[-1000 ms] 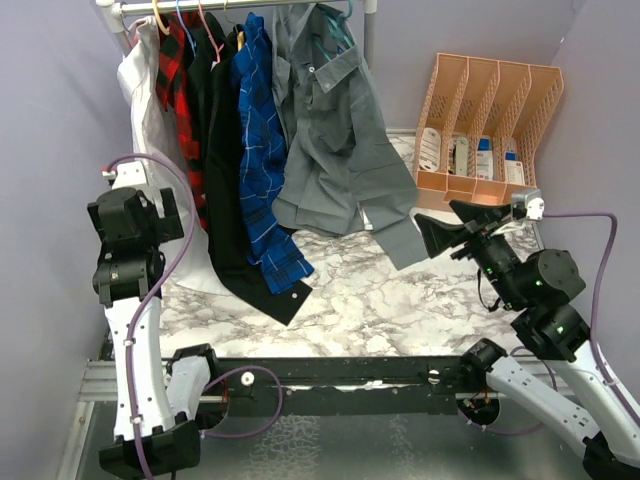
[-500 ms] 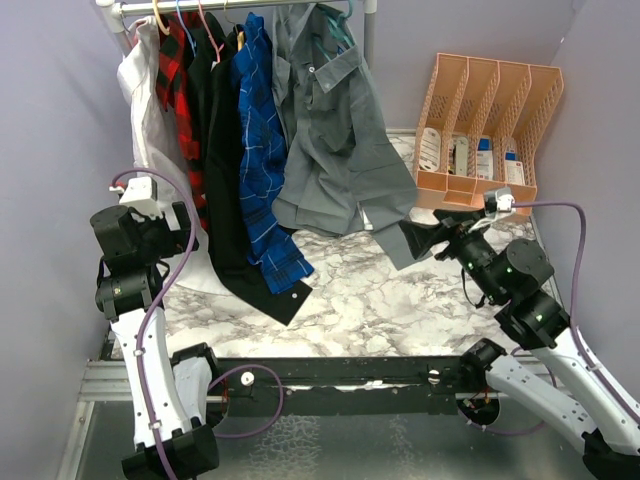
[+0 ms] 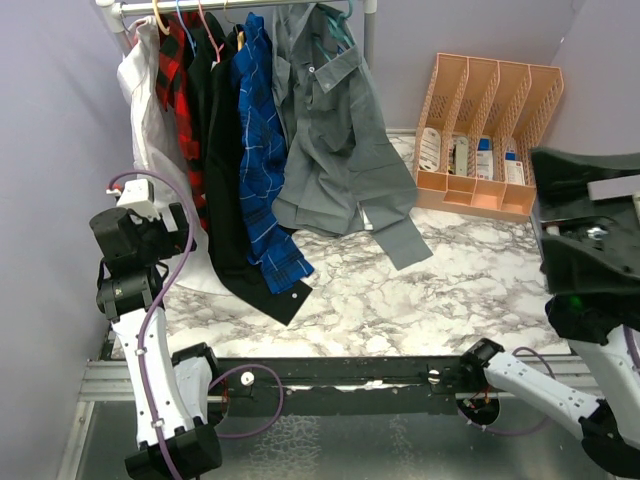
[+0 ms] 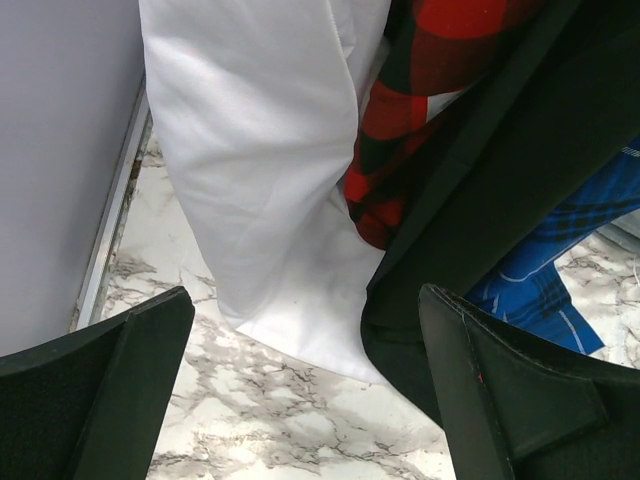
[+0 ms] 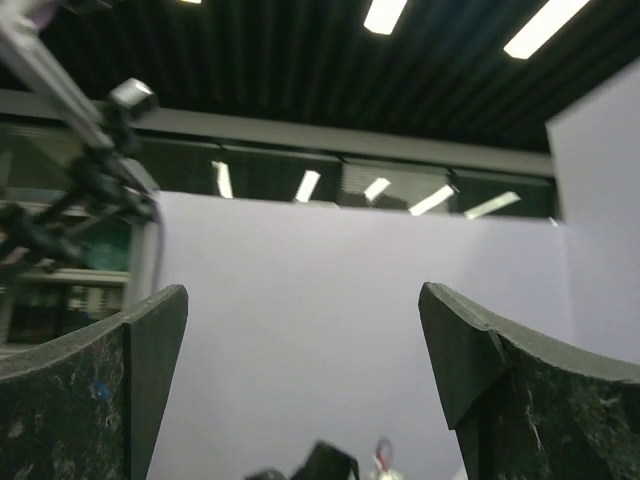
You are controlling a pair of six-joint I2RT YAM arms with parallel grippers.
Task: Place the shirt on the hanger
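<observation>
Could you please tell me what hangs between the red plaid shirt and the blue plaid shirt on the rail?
A black garment hangs between them, touching both; the top view shows it most clearly.

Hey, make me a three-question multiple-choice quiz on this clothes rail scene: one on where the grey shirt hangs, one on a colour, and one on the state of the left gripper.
1. Seen from the top view, where along the rail does the grey shirt hang?
A) left end
B) middle
C) right end

2. What is the garment directly beside it?
A) plain white
B) blue plaid
C) red-and-black plaid

3. How is the left gripper?
A) open, holding nothing
B) shut on cloth
C) shut, empty

Answers:
1 C, no garment hangs to its right.
2 B, the blue plaid shirt hangs against its left side.
3 A, its fingers stand wide apart with nothing between them.
</observation>
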